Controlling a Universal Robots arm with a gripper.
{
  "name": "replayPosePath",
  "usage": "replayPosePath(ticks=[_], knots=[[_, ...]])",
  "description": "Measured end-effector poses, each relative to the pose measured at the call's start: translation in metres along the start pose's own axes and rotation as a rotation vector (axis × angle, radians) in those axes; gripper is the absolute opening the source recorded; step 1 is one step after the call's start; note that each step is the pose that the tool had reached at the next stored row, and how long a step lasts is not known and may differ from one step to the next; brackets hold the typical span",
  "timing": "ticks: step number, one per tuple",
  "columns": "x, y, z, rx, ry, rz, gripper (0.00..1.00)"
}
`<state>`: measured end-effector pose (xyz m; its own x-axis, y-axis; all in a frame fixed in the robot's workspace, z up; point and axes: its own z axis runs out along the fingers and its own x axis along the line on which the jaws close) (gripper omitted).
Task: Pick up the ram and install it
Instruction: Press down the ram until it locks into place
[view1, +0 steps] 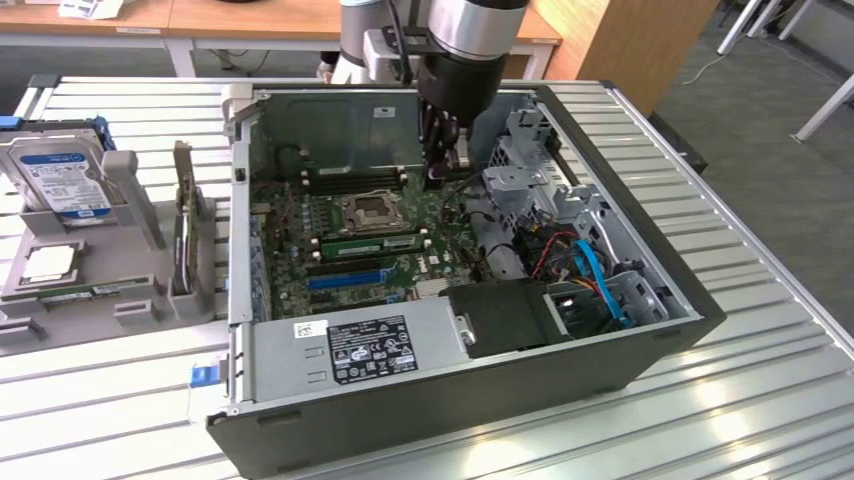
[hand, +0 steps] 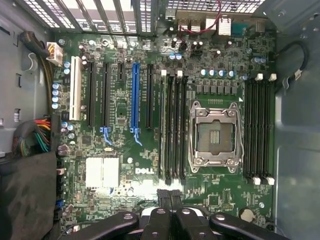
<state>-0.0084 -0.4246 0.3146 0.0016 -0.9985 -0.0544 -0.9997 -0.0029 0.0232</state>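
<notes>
The black gripper (view1: 450, 165) hangs over the green motherboard (view1: 296, 215), its fingers (hand: 164, 196) pressed together and empty; the slim green ram stick (view1: 371, 243) sits in a slot.

From my seat I see the arm hanging down into the open computer case (view1: 534, 400), the gripper (view1: 447, 158) with its fingers pressed together above the motherboard (view1: 287, 262), near the far memory slots (view1: 354, 178). The ram (view1: 371, 243) sits in a slot just beside the processor socket (view1: 370, 210) (on the side nearer the camera). Outside the case, towards the exterior view's left, a hard drive (view1: 60, 175) stands in a grey holder (view1: 134, 195), a square silver processor chip (view1: 50, 262) lying nearer the camera.
</notes>
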Motion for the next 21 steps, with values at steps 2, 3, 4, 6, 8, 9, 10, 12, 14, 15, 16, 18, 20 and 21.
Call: replayPosePath(ticks=[2, 3, 4, 6, 8, 9, 10, 12, 14, 15, 16, 18, 20, 21], knots=[[0.0, 0.0, 0.0018, 0.0001, 0.0001, 0.0, 0.1], [0.0, -0.0001, 0.0026, 0.0001, 0.0, 0.0, 0.1], [0.0, -0.0001, 0.0034, 0.0002, 0.0, 0.0, 0.1], [0.0, -0.0001, 0.0049, 0.0001, 0.0, 0.0, 0.1], [0.0, -0.0002, 0.0063, 0.0002, 0.0, 0.0, 0.1], [0.0, -0.0002, 0.007, 0.0001, 0.0, 0.0, 0.1], [0.0, -0.0002, 0.0078, 0.0002, 0.0, 0.0, 0.1], [0.001, -0.0002, 0.0093, 0.0002, 0.0, 0.0, 0.1], [0.001, -0.0003, 0.0108, 0.0003, 0.0, 0.0, 0.1], [0.001, -0.0003, 0.0116, 0.0003, 0.0, 0.0, 0.1], [0.001, -0.0003, 0.0122, 0.0003, 0.0001, 0.0, 0.1], [0.001, -0.0003, 0.0134, 0.0003, 0.0001, 0.0, 0.1], [0.001, -0.0004, 0.0145, 0.0003, 0.0001, 0.0, 0.1], [0.001, -0.0004, 0.0151, 0.0003, 0.0, 0.0, 0.1]])
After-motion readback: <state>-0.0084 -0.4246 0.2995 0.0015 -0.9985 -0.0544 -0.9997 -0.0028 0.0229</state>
